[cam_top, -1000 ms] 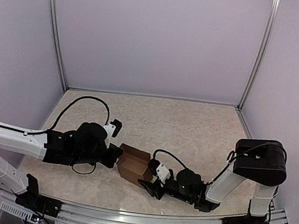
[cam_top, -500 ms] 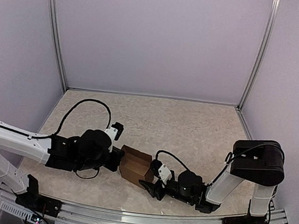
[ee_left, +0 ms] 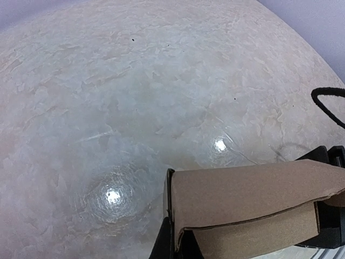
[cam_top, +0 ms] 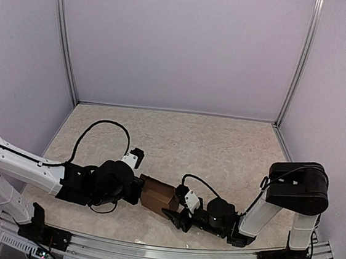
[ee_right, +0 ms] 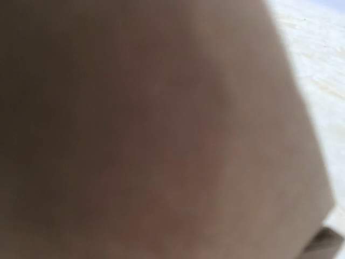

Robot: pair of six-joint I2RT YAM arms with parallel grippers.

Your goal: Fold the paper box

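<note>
**Item: paper box.** Plain brown cardboard, matt and unprinted, partly formed into a small squarish carton.
- Left wrist view: a broad flat panel on top, creased along its lower long edge. A second, shaded panel is folded in beneath it. The left end shows a raw cut edge standing upright.
- Top view: a compact brown block, darker along its far edge.
- Right wrist view: blurred brown card fills almost the whole picture, with no crease or edge detail legible.

**Location:** on the mottled beige table, at its near side, between the two grippers.

**Relative to left gripper:**
- The box sits directly ahead of the tips and extends away from them toward the other arm.
- The upright cut edge runs down between the dark fingertips.
- The jaws are closed tight, pinching that end wall.

**Relative to right gripper:**
- The box lies just ahead of it, at the end opposite the left gripper.
- One dark finger shows along the box's near side in the top view.
- The card is too close to the wrist camera to focus.
- Whether these jaws grip the card or merely stand against it cannot be told.

**Also present:** a black cable looping in beyond the far end of the box.
</note>
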